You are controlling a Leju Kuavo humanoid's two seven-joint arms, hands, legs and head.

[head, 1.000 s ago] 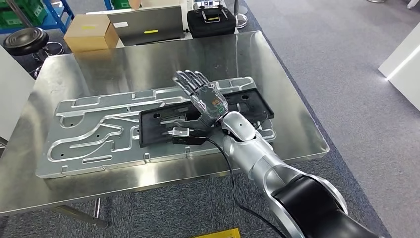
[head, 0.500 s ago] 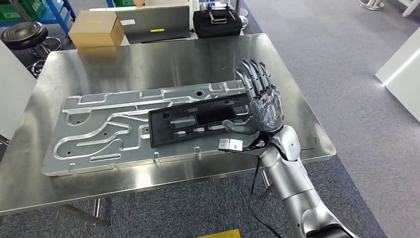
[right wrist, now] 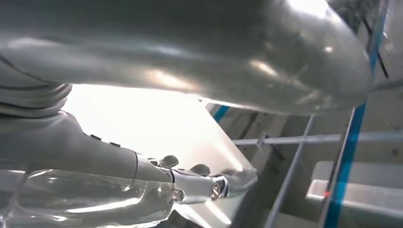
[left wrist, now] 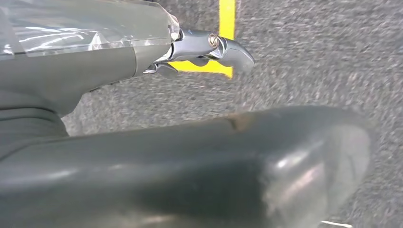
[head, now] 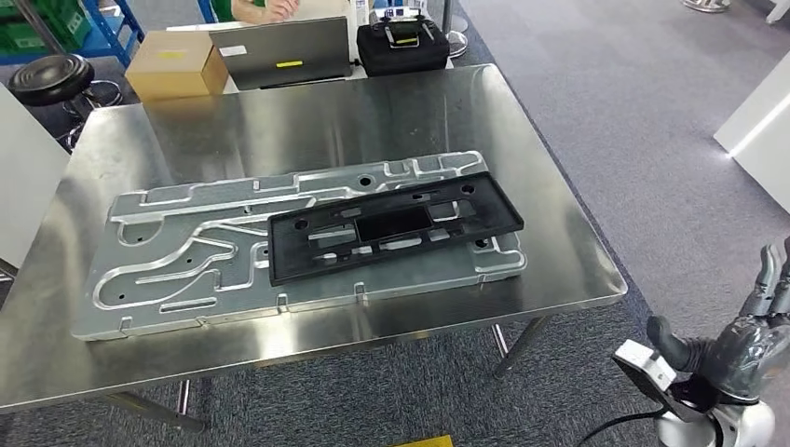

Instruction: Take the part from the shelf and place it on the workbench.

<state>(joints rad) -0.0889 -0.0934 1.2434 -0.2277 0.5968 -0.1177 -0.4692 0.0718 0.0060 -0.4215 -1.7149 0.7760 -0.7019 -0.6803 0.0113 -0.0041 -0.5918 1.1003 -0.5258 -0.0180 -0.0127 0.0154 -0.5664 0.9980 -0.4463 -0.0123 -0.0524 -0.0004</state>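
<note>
The part, a long black plastic frame [head: 391, 228], lies flat on a silver machined plate [head: 186, 261] on the steel workbench [head: 279, 121]. Nothing touches it. My right hand [head: 745, 345] hangs off the table's near right corner, over the carpet, fingers spread and holding nothing. The right wrist view shows the same hand [right wrist: 142, 180] empty against a bright background. In the left wrist view my left hand [left wrist: 142, 156] hangs over grey carpet, its fingers [left wrist: 223, 47] stretched out with nothing in them.
Behind the workbench stand a cardboard box [head: 177, 63], a grey laptop [head: 279, 51] and a black case [head: 402, 47]. A black stool [head: 48, 76] is at the far left. A person's hand [head: 265, 9] rests behind the laptop. A white block [head: 759, 121] stands at the right.
My right hand has drawn back from above the black frame, rightward past the table's edge. The frame stays on the plate. The camera has shifted a little.
</note>
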